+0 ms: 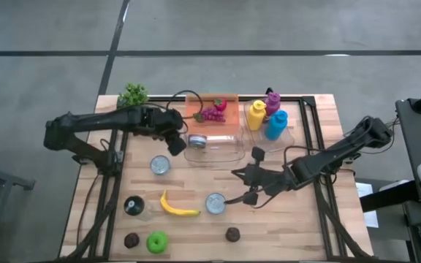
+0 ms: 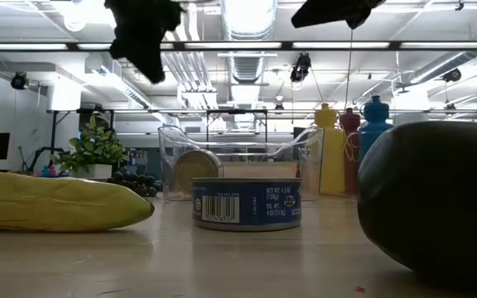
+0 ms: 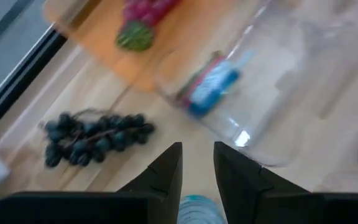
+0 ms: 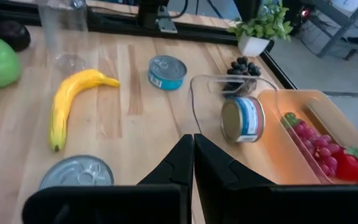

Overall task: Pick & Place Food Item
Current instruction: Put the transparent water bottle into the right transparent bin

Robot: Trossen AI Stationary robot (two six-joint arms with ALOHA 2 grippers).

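1. From above I see my left pincer (image 1: 175,143) at the far left part of the table (image 1: 298,219), just beside the left end of the clear bin (image 1: 221,150).
2. Through the left wrist camera its fingers (image 3: 166,171) stand a little apart with nothing between them; I cannot call it a grip on anything.
3. A can (image 3: 209,87) lies on its side inside the clear bin, just ahead of that pincer; the dark grapes (image 3: 92,137) lie on the table beside the bin, apart from the fingers.
4. My right pincer (image 1: 236,173) sits mid-table, its fingers (image 4: 182,165) pressed together and holding nothing.
5. Near it an upright can (image 1: 215,203) stands on the table, with the banana (image 1: 175,207) just to its left.
6. Another can (image 1: 160,165) stands below the left pincer, well apart from the right one.
7. The orange tray (image 1: 232,102) behind the clear bin holds red grapes (image 1: 212,114) and a strawberry (image 1: 218,104).
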